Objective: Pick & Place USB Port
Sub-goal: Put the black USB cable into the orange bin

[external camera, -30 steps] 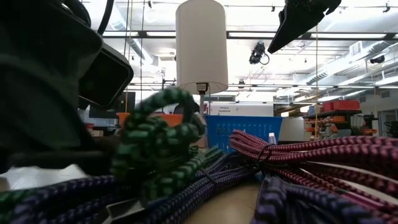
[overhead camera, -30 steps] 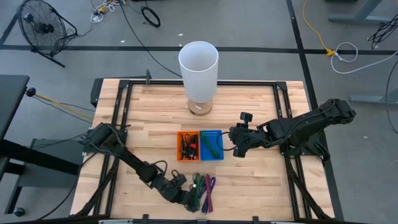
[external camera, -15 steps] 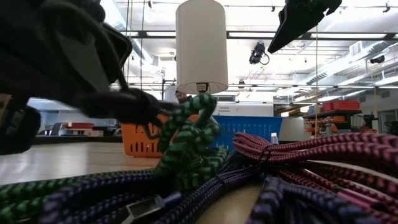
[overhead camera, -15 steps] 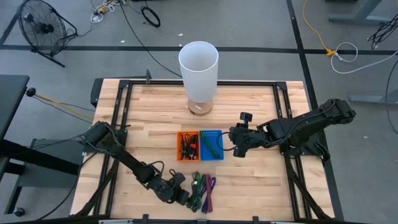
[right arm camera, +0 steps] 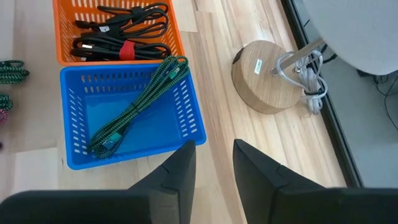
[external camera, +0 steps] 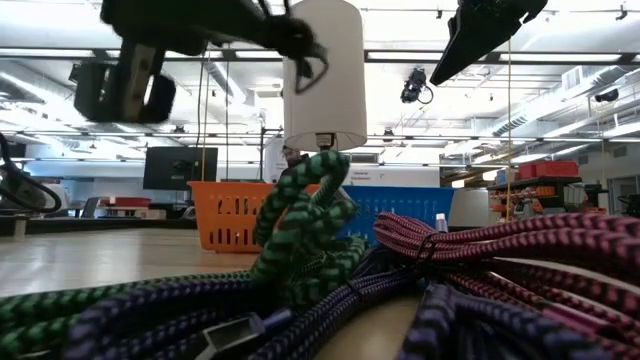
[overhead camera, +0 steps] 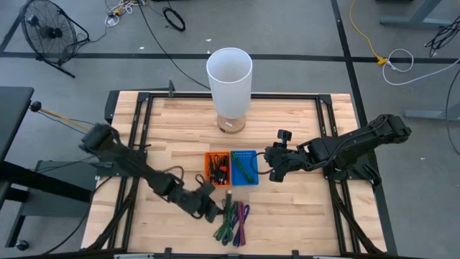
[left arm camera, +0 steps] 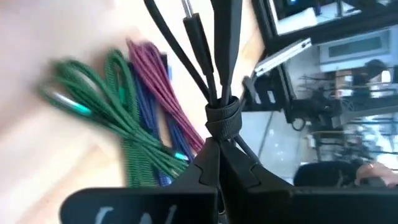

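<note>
Holding a bundled black cable (left arm camera: 214, 74), with the left gripper (overhead camera: 213, 212) clamped on the wrapped knot and the loose ends standing out beyond the fingers. Hanging above the near middle of the surface (overhead camera: 172, 137), just left of the pile of braided cables (overhead camera: 234, 219) and near the orange basket (overhead camera: 216, 168).

Risking a slip, judging by the narrow hold on the knot alone. Could also drag loose ends over the orange basket's rim and catch on the black cables already inside, or snag a green braided cable (left arm camera: 112, 106) from the pile below. Easy to miss the right basket too, since the blue basket (right arm camera: 130, 118) touches the orange one side by side and holds only a green cable (right arm camera: 134, 102).

Right gripper (right arm camera: 211, 165) hovering slightly parted and empty over the right edge of the blue basket, close enough to crowd any approach from that side. Lamp (overhead camera: 229, 86) standing at the far middle, its wooden base (right arm camera: 267, 78) just beyond the baskets, out of the path. Nothing else between the held cable and the baskets.
</note>
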Motion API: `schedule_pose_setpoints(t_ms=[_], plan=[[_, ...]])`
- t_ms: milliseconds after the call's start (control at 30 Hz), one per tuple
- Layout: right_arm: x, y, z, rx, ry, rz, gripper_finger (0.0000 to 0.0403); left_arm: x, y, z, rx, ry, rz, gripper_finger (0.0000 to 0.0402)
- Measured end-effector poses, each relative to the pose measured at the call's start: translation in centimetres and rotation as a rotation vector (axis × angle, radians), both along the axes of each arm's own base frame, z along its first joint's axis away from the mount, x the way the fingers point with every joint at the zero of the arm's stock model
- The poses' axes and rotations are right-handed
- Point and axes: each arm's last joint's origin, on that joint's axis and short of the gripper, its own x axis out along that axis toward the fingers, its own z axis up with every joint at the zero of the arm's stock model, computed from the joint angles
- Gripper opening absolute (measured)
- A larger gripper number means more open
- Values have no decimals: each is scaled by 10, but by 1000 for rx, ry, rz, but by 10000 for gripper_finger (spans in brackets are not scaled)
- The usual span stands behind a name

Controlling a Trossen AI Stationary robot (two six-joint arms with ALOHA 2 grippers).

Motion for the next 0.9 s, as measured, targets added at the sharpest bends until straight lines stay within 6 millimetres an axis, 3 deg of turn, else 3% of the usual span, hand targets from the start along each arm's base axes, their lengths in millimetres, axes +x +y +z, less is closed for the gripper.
schedule_pose_setpoints(t_ms=[133, 333, 633, 900], plan=[[0, 0, 0, 1, 4, -1, 109, -17, 25, 17, 83, 129, 38, 0], [0, 0, 0, 0, 2, -2, 109, -40, 66, 26, 176, 352, 162, 0], [0, 0, 0, 0, 3, -2, 109, -26, 108, 25, 193, 383, 183, 0], [0, 0, 0, -5, 2, 3, 109, -20, 114, 23, 177, 377, 172, 1]])
